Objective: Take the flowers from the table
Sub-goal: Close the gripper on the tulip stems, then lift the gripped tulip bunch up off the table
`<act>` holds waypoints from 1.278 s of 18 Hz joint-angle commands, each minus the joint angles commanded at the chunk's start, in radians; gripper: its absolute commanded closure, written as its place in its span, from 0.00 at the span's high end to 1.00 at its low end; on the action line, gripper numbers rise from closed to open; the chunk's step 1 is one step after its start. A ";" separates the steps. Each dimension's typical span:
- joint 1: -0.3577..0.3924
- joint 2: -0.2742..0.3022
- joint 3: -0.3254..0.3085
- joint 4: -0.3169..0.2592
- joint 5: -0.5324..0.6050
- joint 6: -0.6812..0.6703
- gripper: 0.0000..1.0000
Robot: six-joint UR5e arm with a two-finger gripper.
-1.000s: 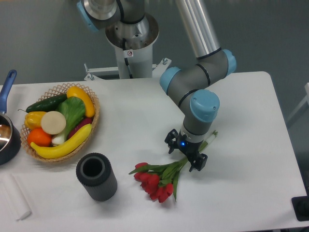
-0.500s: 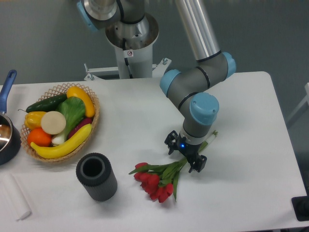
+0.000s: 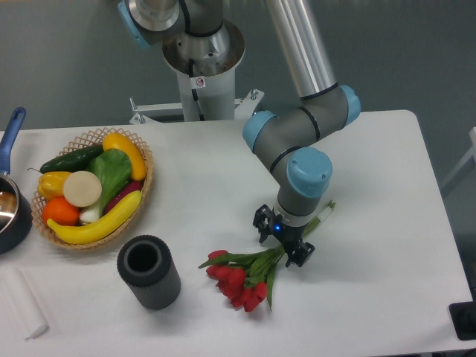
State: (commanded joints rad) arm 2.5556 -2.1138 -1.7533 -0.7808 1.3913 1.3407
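The flowers (image 3: 242,277), a bunch of red tulips with green leaves, lie on the white table (image 3: 372,178), heads toward the front left and pale stems running up to the right. My gripper (image 3: 282,239) points straight down over the stems just behind the leaves. Its two black fingers stand apart, one on each side of the stems, so it is open. The stem ends show past the wrist at the right.
A dark grey cylindrical vase (image 3: 148,271) stands left of the tulips. A wicker basket (image 3: 93,187) of fruit and vegetables sits at the left, with a blue-handled pot (image 3: 10,201) at the table's left edge. The robot base (image 3: 201,59) stands behind the table.
The wrist and gripper have shifted slightly left and lower over the stems. The fingers stand a little closer together. The flowers have not moved.
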 joint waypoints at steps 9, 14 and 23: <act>0.000 0.009 -0.009 0.011 -0.002 -0.002 0.30; 0.000 0.011 -0.006 0.014 -0.002 0.000 0.23; 0.009 0.075 -0.011 0.015 -0.011 0.002 0.17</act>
State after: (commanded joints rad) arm 2.5648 -2.0389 -1.7641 -0.7655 1.3806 1.3422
